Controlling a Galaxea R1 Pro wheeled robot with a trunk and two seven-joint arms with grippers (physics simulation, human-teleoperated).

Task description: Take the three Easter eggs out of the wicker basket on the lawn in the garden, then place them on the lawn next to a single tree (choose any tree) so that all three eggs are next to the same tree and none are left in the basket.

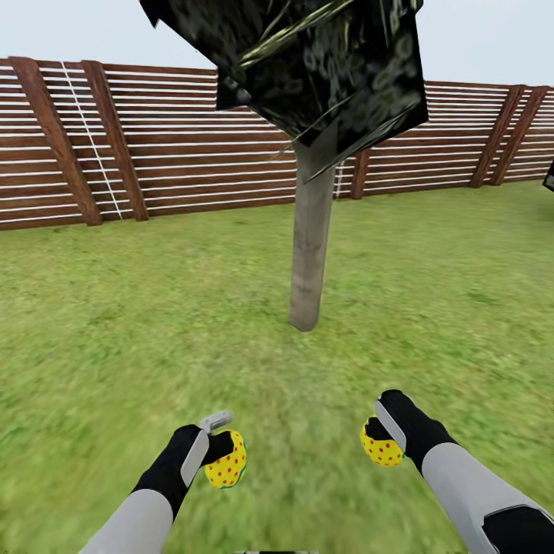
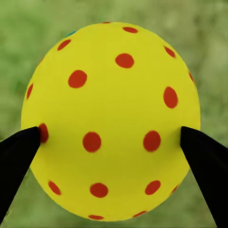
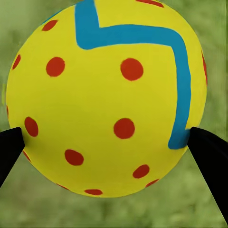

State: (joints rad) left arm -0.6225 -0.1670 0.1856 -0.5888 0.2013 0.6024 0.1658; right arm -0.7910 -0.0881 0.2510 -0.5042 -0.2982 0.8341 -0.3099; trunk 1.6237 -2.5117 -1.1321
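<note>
Two Easter eggs are in view, one in each end effector, both held above the lawn [image 1: 115,323] on the near side of the tree [image 1: 310,254]. The left end effector [image 1: 219,450] is clamped on a yellow egg [image 1: 227,462] with red dots; in the left wrist view that egg [image 2: 111,118] sits between two black fingers [image 2: 16,156] pressing on its opposite sides, with blurred grass behind it. The right end effector [image 1: 385,435] is clamped on a second yellow egg [image 1: 381,446] with red dots; in the right wrist view this egg [image 3: 104,95] also carries a blue zigzag band, and black fingers [image 3: 209,156] touch it on both sides.

The tree stands straight ahead of the two arms, its grey-brown trunk rising from the grass and its dark, jagged crown spreading overhead. The left-held egg is nearer than the trunk and off to its left; the right-held egg is nearer than the trunk and off to its right. Beyond the tree, a dark brown slatted fence [image 1: 154,146] runs across the back of the garden
</note>
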